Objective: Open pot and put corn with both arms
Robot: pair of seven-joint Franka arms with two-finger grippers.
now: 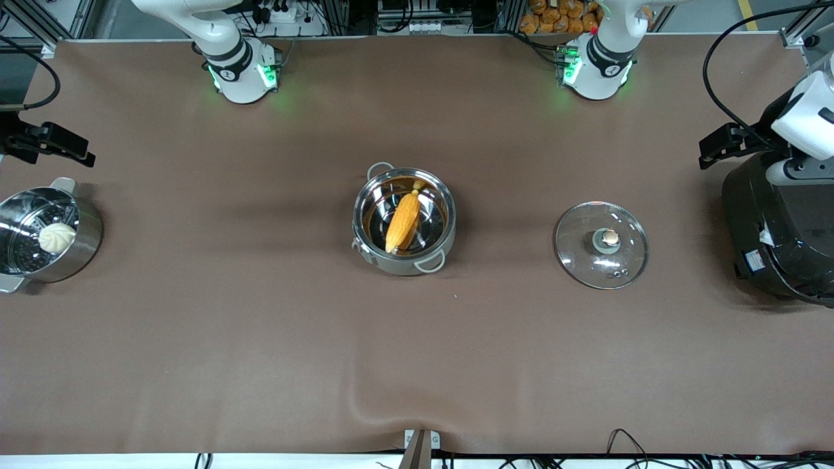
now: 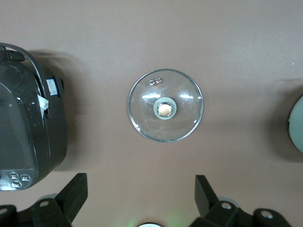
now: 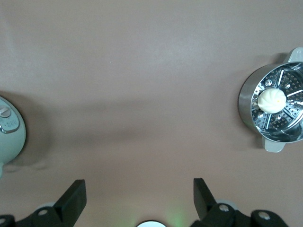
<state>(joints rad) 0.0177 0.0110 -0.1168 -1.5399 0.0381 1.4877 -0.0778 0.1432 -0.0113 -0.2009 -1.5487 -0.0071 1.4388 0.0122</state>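
Pot (image 1: 404, 221) at worktop centre, open, corn (image 1: 402, 222) lying diagonally inside; task looks done. Lid (image 1: 601, 244) flat on worktop toward left arm's end, clear of pot mouth, near rice cooker (image 1: 778, 228). Both arms wait, raised. Left hand (image 2: 137, 198) wide, empty, over lid. Right hand (image 3: 137, 198) wide, empty, over bare worktop. Right wrist and front views show steamer pot (image 3: 274, 109) with bun (image 3: 271, 99) from above; only front view shows corn.

Steamer pot (image 1: 49, 234) holding bun (image 1: 57, 238); rice cooker (image 1: 778, 228).
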